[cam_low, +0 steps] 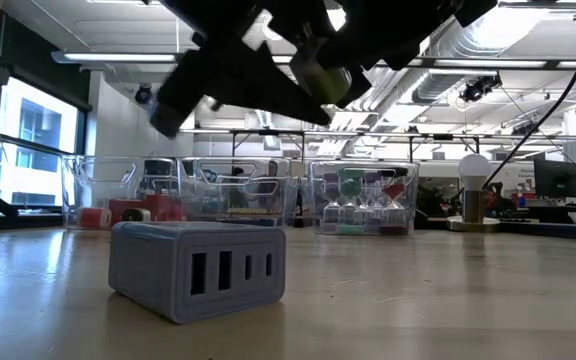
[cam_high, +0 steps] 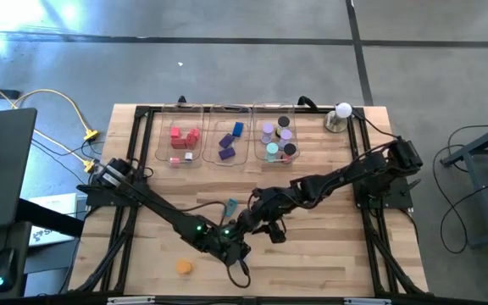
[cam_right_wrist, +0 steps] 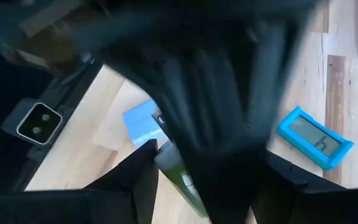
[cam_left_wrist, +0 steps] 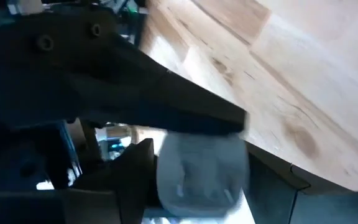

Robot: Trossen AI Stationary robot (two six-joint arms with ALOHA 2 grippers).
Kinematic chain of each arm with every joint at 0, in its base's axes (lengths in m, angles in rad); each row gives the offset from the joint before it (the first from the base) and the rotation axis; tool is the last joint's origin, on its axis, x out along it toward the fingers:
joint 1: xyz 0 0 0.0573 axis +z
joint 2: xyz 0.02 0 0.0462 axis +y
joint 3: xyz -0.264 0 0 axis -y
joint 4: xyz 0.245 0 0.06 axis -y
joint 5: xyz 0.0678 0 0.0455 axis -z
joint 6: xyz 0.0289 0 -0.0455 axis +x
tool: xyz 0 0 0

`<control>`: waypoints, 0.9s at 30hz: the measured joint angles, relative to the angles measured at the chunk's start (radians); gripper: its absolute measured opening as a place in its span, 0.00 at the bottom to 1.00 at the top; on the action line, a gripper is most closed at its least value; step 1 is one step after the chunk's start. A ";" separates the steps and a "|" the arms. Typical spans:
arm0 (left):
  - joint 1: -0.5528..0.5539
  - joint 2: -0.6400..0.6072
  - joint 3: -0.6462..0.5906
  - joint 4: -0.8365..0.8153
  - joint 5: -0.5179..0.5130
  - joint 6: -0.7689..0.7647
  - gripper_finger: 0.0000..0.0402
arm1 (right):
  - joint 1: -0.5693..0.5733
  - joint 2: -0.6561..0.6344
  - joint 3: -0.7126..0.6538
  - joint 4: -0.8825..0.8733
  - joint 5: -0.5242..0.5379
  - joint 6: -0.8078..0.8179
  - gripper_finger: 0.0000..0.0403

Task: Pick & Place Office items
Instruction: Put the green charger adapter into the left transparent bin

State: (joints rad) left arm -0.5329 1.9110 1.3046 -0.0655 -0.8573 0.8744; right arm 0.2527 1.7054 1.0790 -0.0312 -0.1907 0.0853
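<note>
The green piece (cam_right_wrist: 178, 179) is off the desk (cam_high: 329, 254), pinched between the fingers of the right claw (cam_high: 271, 230), which is part-way closed on it over the desk's middle, toward 6 o'clock. The left claw (cam_high: 231, 250) sits just at 7 o'clock of it, nearly touching. A pale grey shape shows past its fingers, but I cannot tell whether they are spread or have hold of anything.

The main risk, as I judge it, is the crowding. Both claws hang close together, so any swing by one could knock the other and shake the green piece loose. Only a small part of it seems to be gripped, so it may slip or twist out on the way to the trays (cam_high: 180, 110) at 12 o'clock.

A dropped piece could land on the grey block (cam_low: 198, 270) on the desk below the arms, or roll toward the blue display piece (cam_right_wrist: 316, 138), near the claws at 11 o'clock. The orange disc (cam_high: 184, 266) lies apart at 7 o'clock, near the desk's edge — a careless sweep of the left arm might push it off. The trays are already well stocked, and a high release could bounce the piece out.

Writing is scarce — the blue display shows one mark like an "h". The grey block has four slots and no label I can read, and no brand is legible.
</note>
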 joint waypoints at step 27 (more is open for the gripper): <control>-0.021 0.011 0.001 0.059 -0.093 0.010 0.30 | 0.001 0.001 -0.002 -0.021 0.021 -0.001 0.59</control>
State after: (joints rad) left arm -0.5537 1.9217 1.3052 -0.0064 -0.9500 0.8847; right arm 0.2535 1.7061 1.0775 -0.0519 -0.1700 0.0847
